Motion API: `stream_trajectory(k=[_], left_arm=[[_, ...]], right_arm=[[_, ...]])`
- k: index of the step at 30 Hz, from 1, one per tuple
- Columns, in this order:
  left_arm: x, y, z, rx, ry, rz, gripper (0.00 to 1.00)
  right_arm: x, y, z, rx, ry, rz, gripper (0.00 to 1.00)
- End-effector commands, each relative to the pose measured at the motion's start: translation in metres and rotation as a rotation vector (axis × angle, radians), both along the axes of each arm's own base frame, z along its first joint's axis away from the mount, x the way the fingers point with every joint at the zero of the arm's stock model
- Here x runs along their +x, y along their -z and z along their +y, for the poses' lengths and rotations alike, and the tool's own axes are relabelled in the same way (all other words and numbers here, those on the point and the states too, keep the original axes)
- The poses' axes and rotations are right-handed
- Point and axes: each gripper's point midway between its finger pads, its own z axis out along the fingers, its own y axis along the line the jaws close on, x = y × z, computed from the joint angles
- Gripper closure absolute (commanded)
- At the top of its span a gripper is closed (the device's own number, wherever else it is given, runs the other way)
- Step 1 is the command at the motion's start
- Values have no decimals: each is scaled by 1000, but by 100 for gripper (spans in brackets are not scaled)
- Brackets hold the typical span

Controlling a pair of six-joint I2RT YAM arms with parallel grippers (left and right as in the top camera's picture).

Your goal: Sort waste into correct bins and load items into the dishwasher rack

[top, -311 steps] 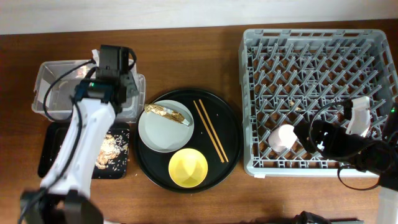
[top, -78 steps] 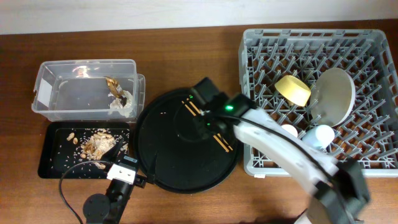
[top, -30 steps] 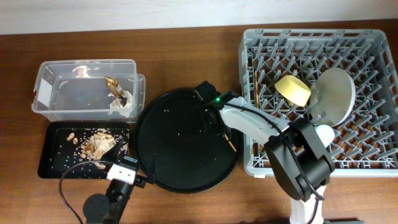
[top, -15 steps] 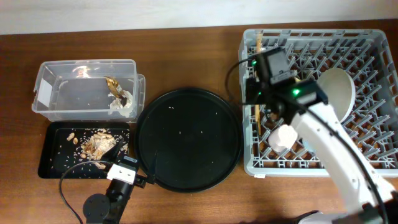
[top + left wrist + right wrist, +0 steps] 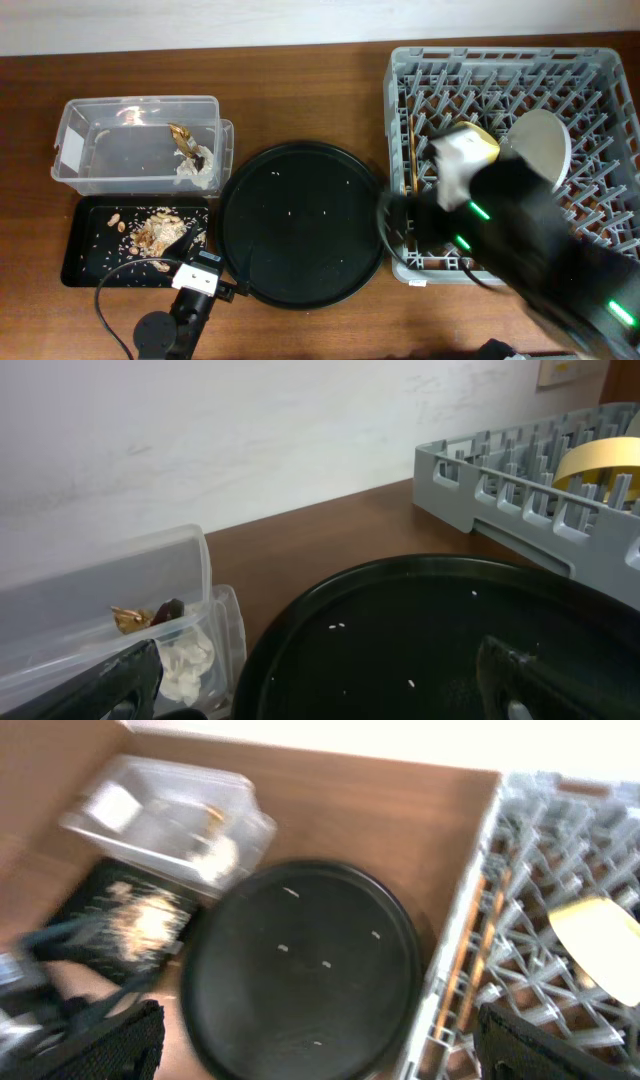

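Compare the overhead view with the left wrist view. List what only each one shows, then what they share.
Overhead only: the shallow black tray holding food scraps, the grey plate and chopsticks in the dishwasher rack, and the blurred right arm.
Left wrist only: a side-on look at the rack's outer wall, and the left gripper close up, its fingers spread wide.
Both: the clear tub with the golden-brown wrapper and white tissue, the round black tray, the rack and the yellow bowl.
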Motion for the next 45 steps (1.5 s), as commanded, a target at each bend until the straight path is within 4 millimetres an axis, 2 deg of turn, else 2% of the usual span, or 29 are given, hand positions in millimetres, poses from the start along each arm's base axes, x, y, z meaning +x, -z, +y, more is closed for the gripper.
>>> stream_trajectory(k=[1,4,8,10,12,14,16,17,18,19,22,25,27,31,45], left_arm=[[-1,1,-1,12,9,-2,1],[-1,1,-1,11,9,-2,1],[-1,1,-1,12,9,-2,1],[-1,1,-1,11,9,-2,1],[-1,1,-1,12,9,-2,1],[-1,1,-1,12,9,-2,1],[-1,1,-1,12,9,-2,1],[-1,1,-1,12,9,-2,1],[-1,1,-1,12,9,-2,1],[-1,1,-1,12,9,-2,1],[-1,1,-1,12,9,-2,1],[-1,1,-1,12,9,-2,1],[-1,1,-1,12,9,-2,0],[-1,1,-1,12,9,-2,1],[-1,1,-1,11,9,-2,1]], right_arm=[[-27,-15,-26,-44,-9,-91,1],[-52,-36,-76,-44,118,-209,1],[-75,-38,-120,-54,235,-276,1],[-80,-19,-142,-56,359,-270,1],[-79,5,-152,-61,428,-290,1],[-75,24,-146,-73,389,-346,1],[-68,55,-139,-54,360,-387,1],[-65,73,-136,-39,351,-393,1],[-59,103,-131,-19,333,-396,1],[-53,124,-128,-8,325,-400,1],[-29,176,-122,33,325,-341,1],[-7,201,-122,73,346,-374,1],[5,211,-121,87,345,-427,1],[15,201,-119,121,336,-551,1],[15,202,-119,121,336,-547,1]])
